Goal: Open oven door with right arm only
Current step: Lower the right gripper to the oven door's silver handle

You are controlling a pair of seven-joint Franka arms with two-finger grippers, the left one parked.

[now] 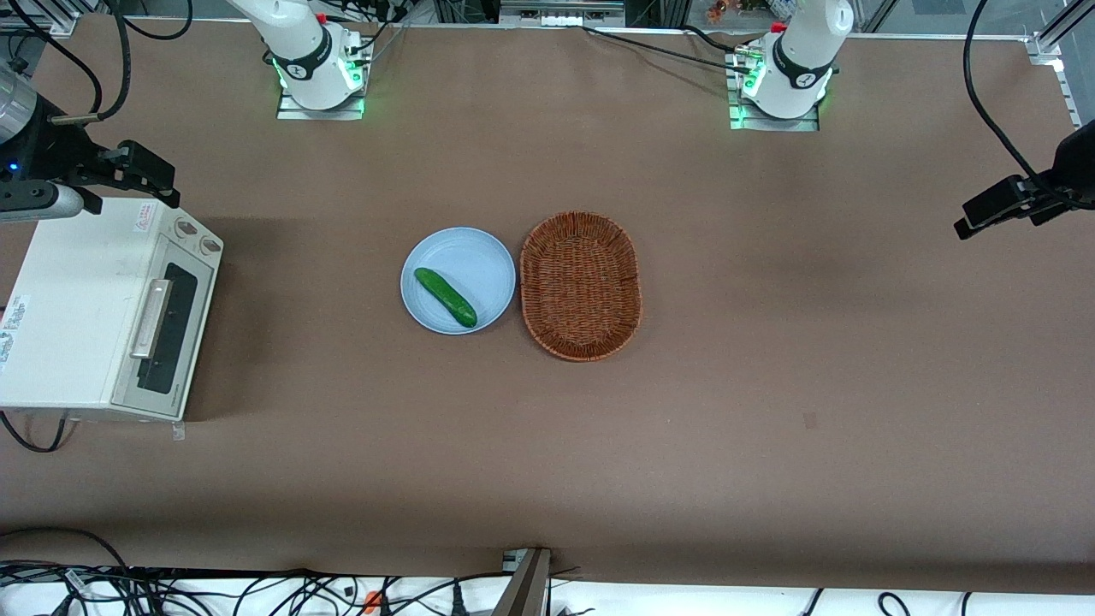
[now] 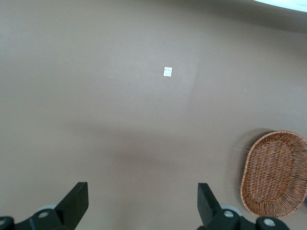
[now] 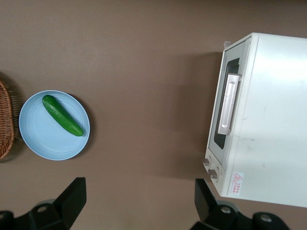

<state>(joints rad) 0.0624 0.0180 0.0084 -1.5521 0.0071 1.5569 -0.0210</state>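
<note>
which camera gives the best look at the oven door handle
The right wrist view: the silver handle on the closed oven door shows whole and unblocked, past the open claw. The front view shows it smaller, near the frame's edge. The left wrist view misses it.

The worktop is matt brown, smooth. On it, the toaster oven has a pale painted casing, faintly scuffed; its oven door carries dark glossy glass and a brushed silver metal handle. The basket is rough woven wicker, the plate smooth pale blue (lightly sheened), the cucumber glossy. The end effector, above the worktop beside the oven, is matt black plastic.
</note>
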